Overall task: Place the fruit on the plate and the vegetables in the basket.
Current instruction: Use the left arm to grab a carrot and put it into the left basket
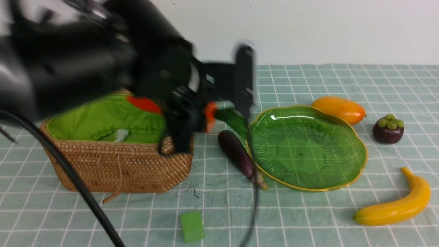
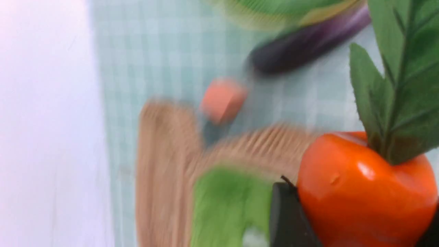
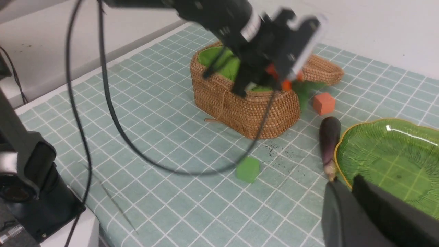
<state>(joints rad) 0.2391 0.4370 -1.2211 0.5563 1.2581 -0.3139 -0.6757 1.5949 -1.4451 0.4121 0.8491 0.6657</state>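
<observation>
Early in the sort, by the look of it. In transit: carrot (image 2: 363,192), pinched at its fat end by left jaws closed tight against it, held at the plate-side rim of the basket (image 1: 120,164) with leaves trailing out toward the plate (image 1: 308,151). Badly blurred in the front view, so cannot say whether over the lining proper or only at the edge. Not yet let go, hence not counted as done. Inside the basket: green lining, a small white patch, nothing else made out. No sign of the pale ridged gourd in any view, perhaps hidden behind the arm or lost against the lining; cannot tell. Left on the bench: eggplant (image 1: 236,154), lying between basket and plate, stem end touching or just beside the plate's rim. Nothing on the plate, no fruit at all. Just behind its far rim: mango (image 1: 339,109); near that, further right: mangosteen (image 1: 387,130); at front right, apart from the plate: banana (image 1: 398,206). As for right jaws: almost fully closed, holding nothing, hanging high above the bench, out of the front view. Also on the bench: green cube (image 1: 192,226) and orange cube (image 3: 323,103), belonging to neither pile. Tally as judged: zero fruit placed, one vegetable nearly in, one certainly outstanding, one unaccounted for.
</observation>
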